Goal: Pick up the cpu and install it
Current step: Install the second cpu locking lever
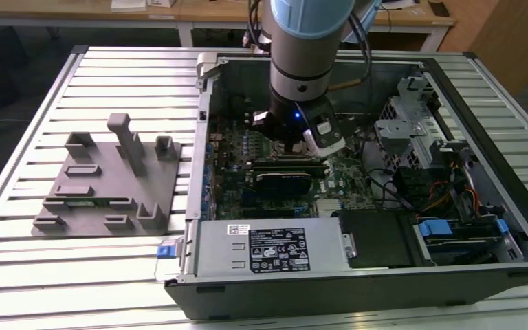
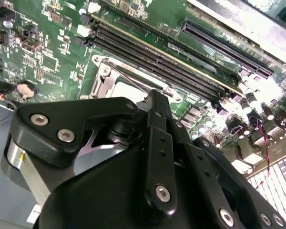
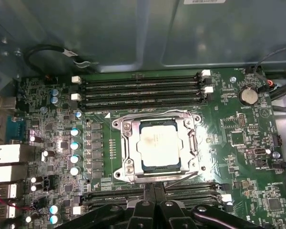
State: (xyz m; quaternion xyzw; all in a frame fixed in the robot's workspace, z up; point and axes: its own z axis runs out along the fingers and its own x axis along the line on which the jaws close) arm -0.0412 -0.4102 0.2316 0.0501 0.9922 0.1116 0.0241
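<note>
Although the task names both a pick-up and an installation, the cpu (image 3: 158, 147) already lies flat in the motherboard socket (image 3: 124, 128) in the first wrist view, its pale metal top facing up and framed on all sides by the silvery retention bracket; the picking and placing therefore appear done. Item: the thin wire latch lever (image 3: 188, 175) runs along the socket edge nearest the tool, and whether it is fully locked down cannot be told, so securing the chip may be what remains. Item: the tool (image 3: 155, 206), black, multi-link, sits at the near edge of the first wrist view with its two fingers drawn together and touching, nothing between them, just short of the socket. Item: the same tool (image 2: 155, 98) in the second wrist view, its fingertip close over the socket frame; contact with the frame cannot be confirmed. Item: the arm (image 1: 308, 48) in the exterior view, reaching straight down into the open computer case (image 1: 484, 82), over the middle of the motherboard (image 1: 236, 158). Item: four black memory slots (image 3: 140, 88) on the far side of the socket, further slots on the near side. Item: a grey power-supply box (image 1: 264, 246) at the case's near wall. Item: a grey parts fixture (image 1: 108, 182) on the slatted bench (image 1: 25, 275), to the exterior view's left of the case, well apart from the work.
</note>
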